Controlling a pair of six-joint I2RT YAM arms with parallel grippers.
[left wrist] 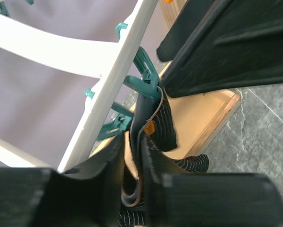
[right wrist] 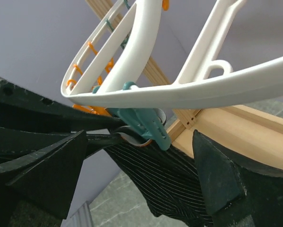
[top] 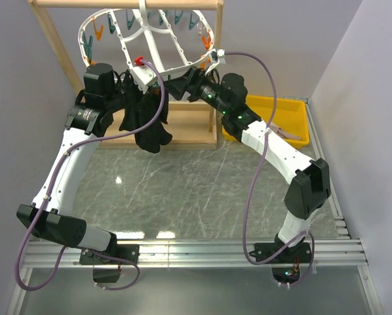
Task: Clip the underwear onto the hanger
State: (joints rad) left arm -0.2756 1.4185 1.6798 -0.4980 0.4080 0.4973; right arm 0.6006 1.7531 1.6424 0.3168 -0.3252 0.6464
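Observation:
The underwear [top: 150,128], black ribbed knit, hangs below the hanger [top: 134,36], a white oval rack with orange and teal pegs. My left gripper [top: 134,92] is shut on its folded waistband [left wrist: 134,184]; the orange tag [left wrist: 149,126] shows just above the fingers. A teal peg [left wrist: 144,82] on a white rib [left wrist: 113,75] sits over the waistband's top edge and seems closed on it. My right gripper [right wrist: 140,137] is open, with its fingers [right wrist: 51,175] wide apart on either side of that teal peg [right wrist: 141,123] and not touching it. The black cloth [right wrist: 179,184] hangs below.
The hanger hangs from a wooden frame [top: 55,39] whose base board [left wrist: 203,118] lies under the underwear. A yellow bin [top: 294,115] holding a pinkish cloth stands at the right. The right gripper's black body [left wrist: 236,42] is close beside the left one.

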